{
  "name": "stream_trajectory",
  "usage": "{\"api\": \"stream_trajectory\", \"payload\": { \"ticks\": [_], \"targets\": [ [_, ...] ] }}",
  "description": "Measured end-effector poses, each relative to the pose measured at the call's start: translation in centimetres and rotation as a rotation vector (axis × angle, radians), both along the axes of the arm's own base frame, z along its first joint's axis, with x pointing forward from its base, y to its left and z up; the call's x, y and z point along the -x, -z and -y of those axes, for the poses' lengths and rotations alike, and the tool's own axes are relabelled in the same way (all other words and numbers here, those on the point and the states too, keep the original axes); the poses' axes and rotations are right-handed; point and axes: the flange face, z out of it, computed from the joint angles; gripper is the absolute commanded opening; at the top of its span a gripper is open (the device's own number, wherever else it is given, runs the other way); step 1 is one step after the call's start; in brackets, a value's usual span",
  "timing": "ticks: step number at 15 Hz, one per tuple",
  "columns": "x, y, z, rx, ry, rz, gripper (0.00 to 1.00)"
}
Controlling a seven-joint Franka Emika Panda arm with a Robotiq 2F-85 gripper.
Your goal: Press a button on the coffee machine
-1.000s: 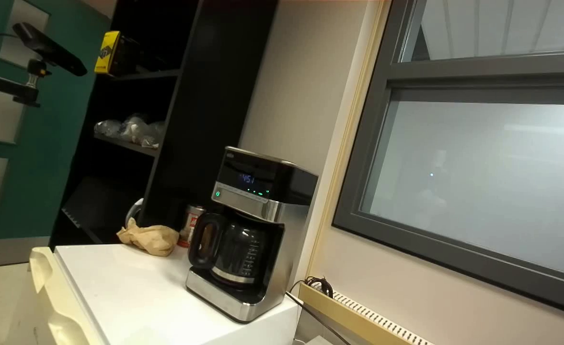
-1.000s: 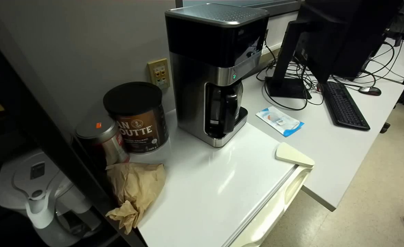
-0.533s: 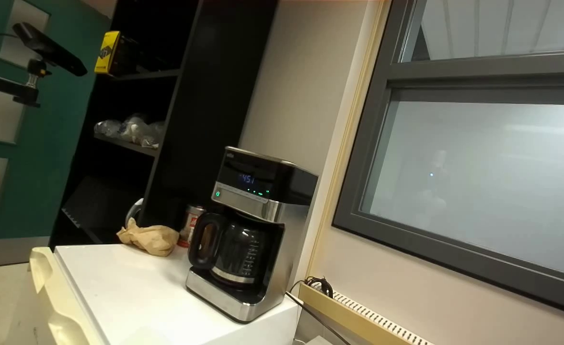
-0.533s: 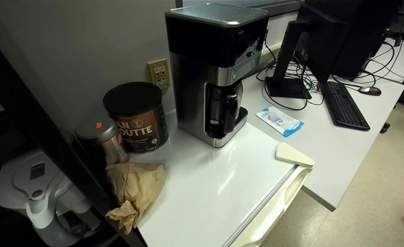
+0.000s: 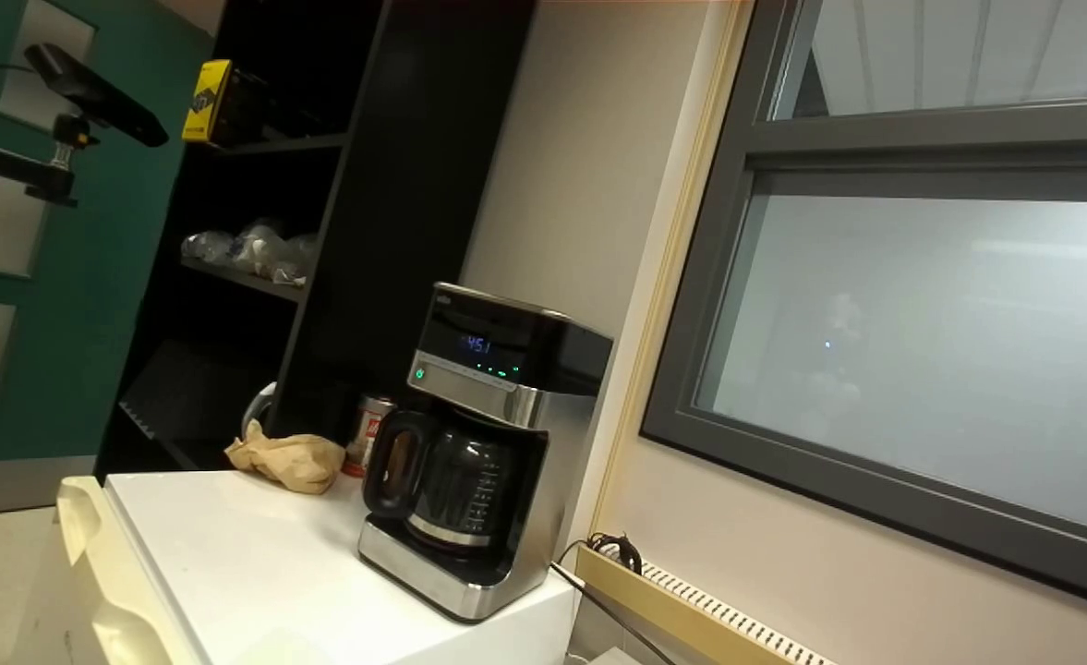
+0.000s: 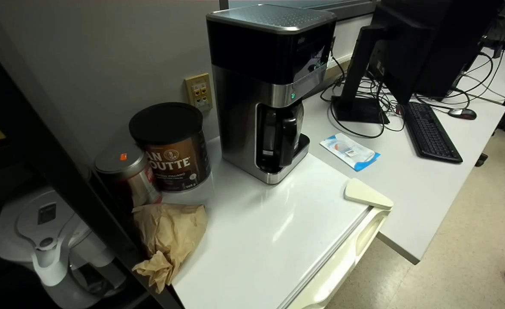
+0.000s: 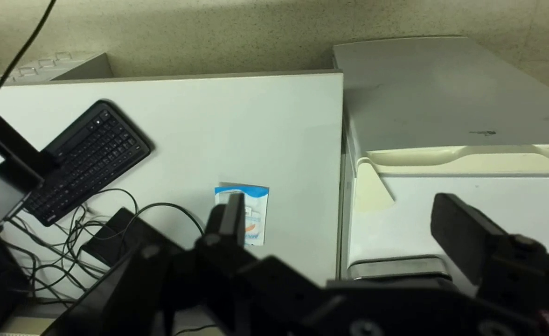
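Observation:
The coffee machine point(image 5: 557, 489) is boxy, black and silver, and stands upright on a white top. It shows in both exterior views point(image 6: 243, 116). Its display point(image 5: 476, 344) is lit blue, with small green lights below it and a green-lit button point(image 5: 420, 373) on the silver strip. The glass carafe point(image 5: 460, 485) with its black handle sits inside. In the wrist view my gripper point(image 7: 339, 205) is open and empty, its fingers wide apart. A silver edge of the coffee machine point(image 7: 398, 268) shows below the gap; the gripper's body hides the rest. Neither exterior view shows the gripper.
A crumpled paper bag point(image 6: 170, 240), a coffee can point(image 6: 170, 148) and a smaller tin point(image 6: 125, 171) stand beside the machine. A desk holds a white-blue packet point(image 6: 350, 151), a keyboard point(image 6: 430, 131), cables and a monitor. A black shelf post point(image 6: 63, 154) stands close by.
A faint reflection in the window has shifted slightly. The coffee machine, its lights and the things around it look the same.

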Motion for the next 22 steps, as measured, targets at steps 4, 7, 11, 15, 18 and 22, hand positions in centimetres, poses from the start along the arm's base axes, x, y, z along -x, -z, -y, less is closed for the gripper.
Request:
{"api": "stream_trajectory", "payload": {
  "ticks": [4,7,11,15,18,22],
  "targets": [
    [-3.6,2.3,-0.3,0.102,-0.091,0.030,1.00],
    [-6.3,3.4,-0.7,0.164,-0.182,0.137,1.00],
    [-9.5,5.3,-1.1,0.197,-0.287,0.264,0.60],
    [-12.7,7.0,-1.3,0.237,-0.369,0.297,0.28],
    [-15.2,7.5,-1.7,0.276,-0.420,0.316,0.06],
    [-17.9,7.4,-2.6,0.316,-0.473,0.366,0.00]
  ]
}}
